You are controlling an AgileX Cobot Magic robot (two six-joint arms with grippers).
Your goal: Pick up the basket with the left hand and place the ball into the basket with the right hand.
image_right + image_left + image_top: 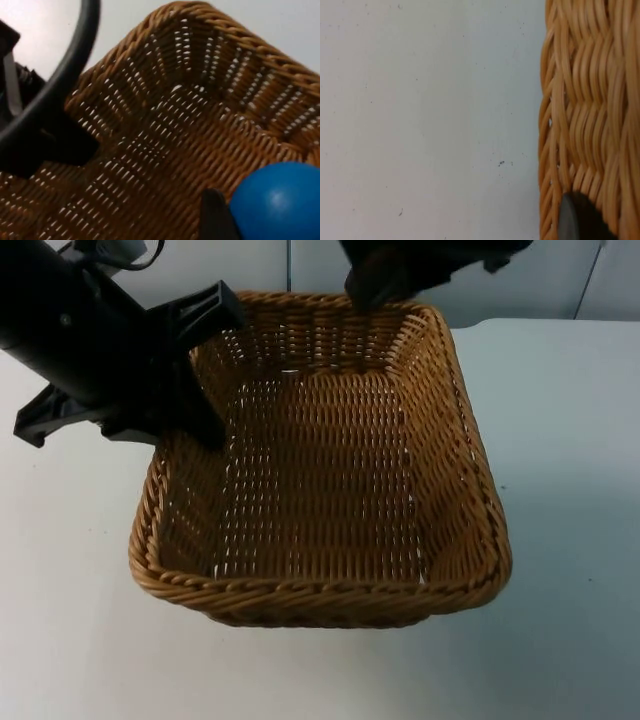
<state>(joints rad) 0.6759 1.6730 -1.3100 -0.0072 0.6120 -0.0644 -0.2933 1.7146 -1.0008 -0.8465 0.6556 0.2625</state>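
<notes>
Wicker, honey-brown, tightly woven: 1 square basket (330,470) on the white table (560,540), its near rim closest to the fixed camera, interior empty in the top view.

Mid-left: left gripper (195,390) clamped over the basket's left wall, 1 finger inside, the other outside. The left wrist view agrees: weave runs right against a dark fingertip (580,220). Judged to be gripping the rim so the basket can be lifted or steadied as a target. Whether the base is off the table: cannot tell.

Far side: right gripper (385,285) hangs above the basket's back rim. Its wrist view looks down into the basket, with the blue ball (277,200) pinched against a black finger (215,217). So the ball is in the right gripper's hold, over the far edge, not yet inside. Held high, probably to clear the rim before release.

Next move likely: carry inward over the weave, then open.

Writing, brands, labels: 0 readable on basket, ball or table.
</notes>
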